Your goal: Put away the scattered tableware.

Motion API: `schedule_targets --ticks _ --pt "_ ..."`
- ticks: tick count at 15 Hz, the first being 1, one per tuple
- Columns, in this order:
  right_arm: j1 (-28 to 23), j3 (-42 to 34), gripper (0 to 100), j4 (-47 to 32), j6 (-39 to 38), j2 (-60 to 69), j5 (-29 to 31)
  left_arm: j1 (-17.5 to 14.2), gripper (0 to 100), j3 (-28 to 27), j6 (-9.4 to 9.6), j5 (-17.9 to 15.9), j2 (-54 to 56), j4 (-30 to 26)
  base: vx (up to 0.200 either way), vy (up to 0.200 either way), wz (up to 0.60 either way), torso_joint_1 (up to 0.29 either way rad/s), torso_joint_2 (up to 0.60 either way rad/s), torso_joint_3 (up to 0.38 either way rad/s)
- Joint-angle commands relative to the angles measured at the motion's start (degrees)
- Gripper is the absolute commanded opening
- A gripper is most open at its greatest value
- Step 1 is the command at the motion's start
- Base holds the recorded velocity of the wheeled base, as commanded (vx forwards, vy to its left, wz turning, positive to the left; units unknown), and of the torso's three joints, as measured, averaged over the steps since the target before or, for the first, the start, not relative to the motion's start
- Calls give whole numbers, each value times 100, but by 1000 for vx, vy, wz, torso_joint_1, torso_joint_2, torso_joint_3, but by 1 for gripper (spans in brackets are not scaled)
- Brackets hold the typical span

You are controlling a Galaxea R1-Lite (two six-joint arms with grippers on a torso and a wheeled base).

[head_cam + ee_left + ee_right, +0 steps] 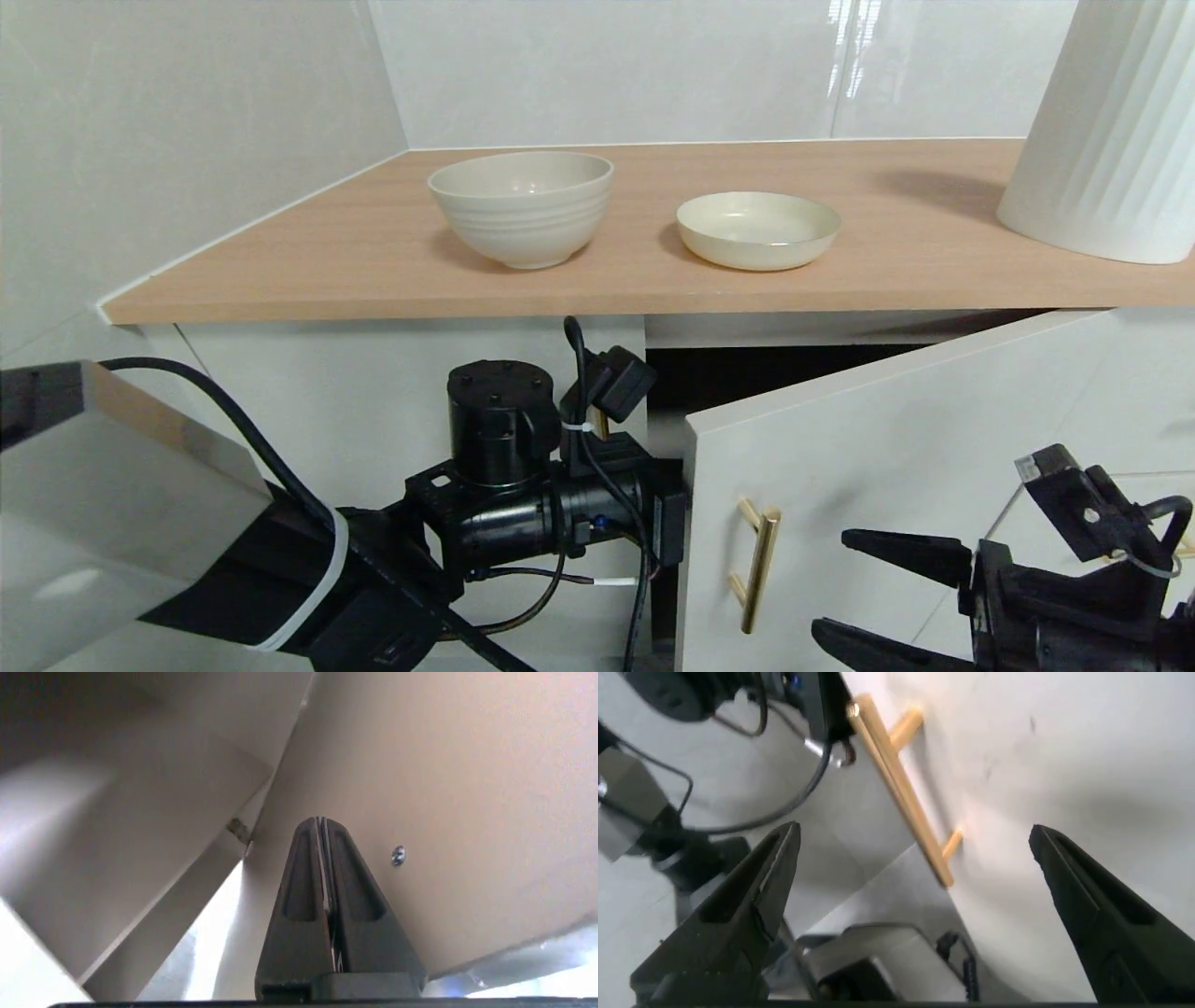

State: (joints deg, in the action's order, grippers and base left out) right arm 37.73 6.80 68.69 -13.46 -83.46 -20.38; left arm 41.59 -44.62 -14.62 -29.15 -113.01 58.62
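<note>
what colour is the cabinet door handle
The door handle is gold, best seen in the right wrist view.

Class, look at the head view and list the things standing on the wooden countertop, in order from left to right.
deep cream bowl → shallow cream dish → tall ribbed white container

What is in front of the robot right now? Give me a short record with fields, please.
Counter: wooden, holds tableware
Bowl: deep, upright, left of dish
Dish: shallow, apart from bowl
Cabinet door: ajar, gold handle
Left gripper: shut, by the door's inner side
Right gripper: open, empty, near handle
</note>
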Motion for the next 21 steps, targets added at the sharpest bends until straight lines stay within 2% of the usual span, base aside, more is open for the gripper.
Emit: schedule_targets --ticks 1,4,5,8,13,15,21 --pt "15 -109 100 -32 -8 251 -36 24 0 6 -6 32 33 9 -200 0 0 2 2 7" --pt "226 -232 100 -32 -8 295 -18 94 0 -29 -6 41 -11 9 -133 0 0 6 3 3" --pt "235 -232 100 -32 -8 295 -18 121 0 -214 -6 41 -81 -27 0 0 0 0 0 0" --pt "244 -232 100 -32 -8 348 -18 182 0 -469 -120 41 -204 -35 0 0 0 0 0 0" --pt "244 -267 100 -190 -8 638 -18 341 0 -355 -182 120 -81 -35 -40 0 0 0 0 0" --pt "244 -258 100 -436 -16 936 -18 385 0 -381 -199 137 -81 -88 -200 0 0 10 5 2" --pt "279 -206 100 -1033 -16 1604 -27 481 0 -636 -199 146 -195 -527 0 0 0 0 0 0"
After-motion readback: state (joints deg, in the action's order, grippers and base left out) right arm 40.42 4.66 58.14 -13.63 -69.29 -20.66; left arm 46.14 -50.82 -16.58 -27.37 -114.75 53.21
